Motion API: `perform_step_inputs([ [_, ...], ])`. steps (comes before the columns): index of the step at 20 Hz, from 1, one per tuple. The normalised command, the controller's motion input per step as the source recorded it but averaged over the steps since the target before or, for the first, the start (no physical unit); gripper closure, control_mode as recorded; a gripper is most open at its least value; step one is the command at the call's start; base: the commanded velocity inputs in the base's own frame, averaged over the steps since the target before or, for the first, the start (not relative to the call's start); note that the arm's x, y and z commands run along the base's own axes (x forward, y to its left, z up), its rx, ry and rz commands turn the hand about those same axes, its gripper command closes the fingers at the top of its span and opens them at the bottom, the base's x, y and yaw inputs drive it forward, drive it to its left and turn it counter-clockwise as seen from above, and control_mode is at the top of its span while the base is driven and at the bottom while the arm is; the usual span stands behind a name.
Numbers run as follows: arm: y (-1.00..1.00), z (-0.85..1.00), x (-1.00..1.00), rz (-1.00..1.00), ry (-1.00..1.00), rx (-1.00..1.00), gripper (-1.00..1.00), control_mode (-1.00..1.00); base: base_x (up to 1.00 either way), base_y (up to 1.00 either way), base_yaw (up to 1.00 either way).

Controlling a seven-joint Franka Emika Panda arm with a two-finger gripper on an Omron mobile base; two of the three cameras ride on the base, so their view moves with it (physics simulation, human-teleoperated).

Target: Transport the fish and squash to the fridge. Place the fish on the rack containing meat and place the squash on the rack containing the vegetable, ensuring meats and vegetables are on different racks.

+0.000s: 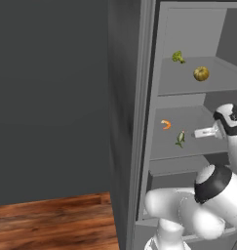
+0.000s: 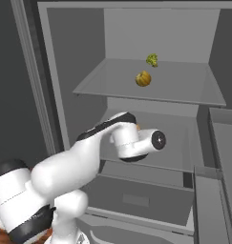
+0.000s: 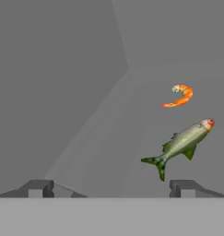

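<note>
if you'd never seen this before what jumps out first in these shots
The open fridge, with bright food on grey racks: the squash and the vegetable on the upper rack, the meat and the fish together on the rack below. The white arm reaches in at that lower rack, its gripper open just short of the fish.

The white arm (image 1: 222, 195) bends up from its base, wrist level. Its gripper (image 3: 111, 189) points forward — jaws spread wide, holding nothing.

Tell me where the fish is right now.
The fish lies on the fridge's middle rack, just right of the meat; the squash sits one rack above.
</note>
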Motion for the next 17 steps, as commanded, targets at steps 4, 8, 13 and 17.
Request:
perform_step_inputs([
  [4,0.30,0.84,-0.71,-0.02,0.00,0.00,-1.00,-1.00,0.00,0.00,0.00],
  [8,0.37,0.67,-0.72,-0.03,0.05,0.00,-1.00,-1.00,0.00,0.00,0.00],
  [13,0.21,0.57,-0.92,-0.02,0.04,0.00,-1.00,-1.00,0.00,0.00,0.00],
  [17,0.15,0.69,-0.96,-0.03,0.07,-0.01,-1.00,-1.00,0.00,0.00,0.00],
])
